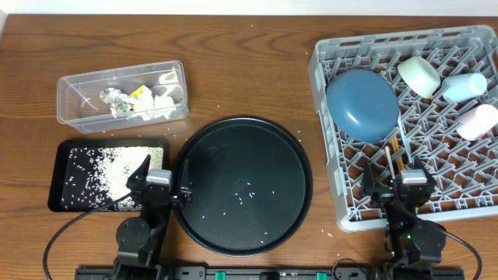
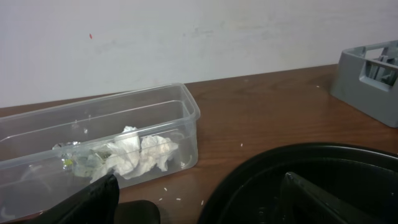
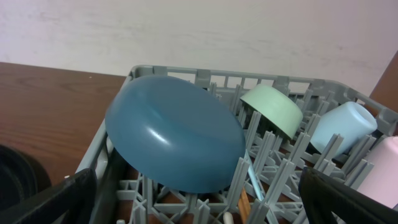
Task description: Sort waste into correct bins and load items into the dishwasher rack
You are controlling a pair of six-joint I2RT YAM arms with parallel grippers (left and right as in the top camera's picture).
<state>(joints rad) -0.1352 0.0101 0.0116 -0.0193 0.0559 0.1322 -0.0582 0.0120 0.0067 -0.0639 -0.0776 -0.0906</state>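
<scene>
The grey dishwasher rack [image 1: 330, 204] at the right holds the dark-blue bowl [image 1: 362, 104], the pale-green bowl [image 1: 419, 75], a pale-blue cup [image 1: 465, 85], a pink cup [image 1: 477, 121] and the chopsticks [image 1: 393, 158]. The clear tub [image 1: 123, 92] at the back left holds tissue and a yellow-green packet [image 1: 140, 96]. The shallow black tray [image 1: 108, 174] holds rice grains. My left gripper [image 1: 162, 177] is open and empty between the black tray and the round tray. My right gripper [image 1: 395, 184] is open and empty over the rack's front edge. In the right wrist view the blue bowl [image 3: 177, 142] leans on the pegs.
A large round black tray [image 1: 241, 185] with a few rice grains lies in the middle front. Stray grains dot the wooden table. In the left wrist view the tub [image 2: 112, 140] is ahead left, the round tray's rim [image 2: 261, 168] to the right.
</scene>
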